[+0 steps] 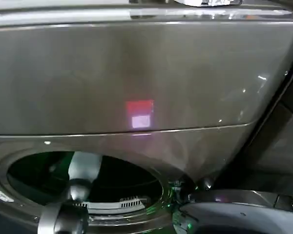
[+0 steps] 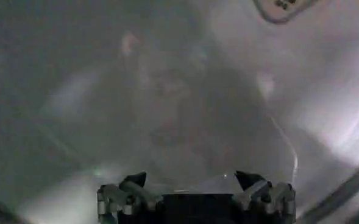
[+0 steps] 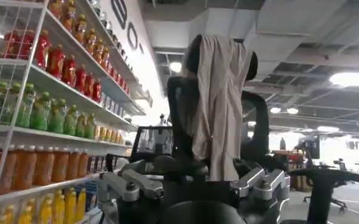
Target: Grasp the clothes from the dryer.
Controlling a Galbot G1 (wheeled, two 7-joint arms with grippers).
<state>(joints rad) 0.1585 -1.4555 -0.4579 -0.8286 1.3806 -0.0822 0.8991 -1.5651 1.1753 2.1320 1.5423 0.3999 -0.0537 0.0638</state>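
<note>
The dryer [image 1: 136, 73] is a bronze-grey machine with its round porthole [image 1: 19, 170] at the lower left. My left arm [image 1: 83, 170] reaches through the porthole into the drum. Inside, my left gripper [image 2: 191, 178] is open, its dark fingertips [image 2: 133, 179] wide apart with nothing between them. Ahead of it lies the hazy drum wall [image 2: 301, 91] with a dim mottled patch [image 2: 167, 115]; I cannot tell whether that is the clothes. My right gripper [image 3: 188, 182] is open and empty, pointing away into the room.
The dryer's silver-rimmed door [image 1: 234, 197] stands open at the lower right. A red and pale reflection [image 1: 140, 114] sits on the front panel. The right wrist view shows a shelf of bottles [image 3: 45, 109] and a chair draped with beige cloth [image 3: 219, 91].
</note>
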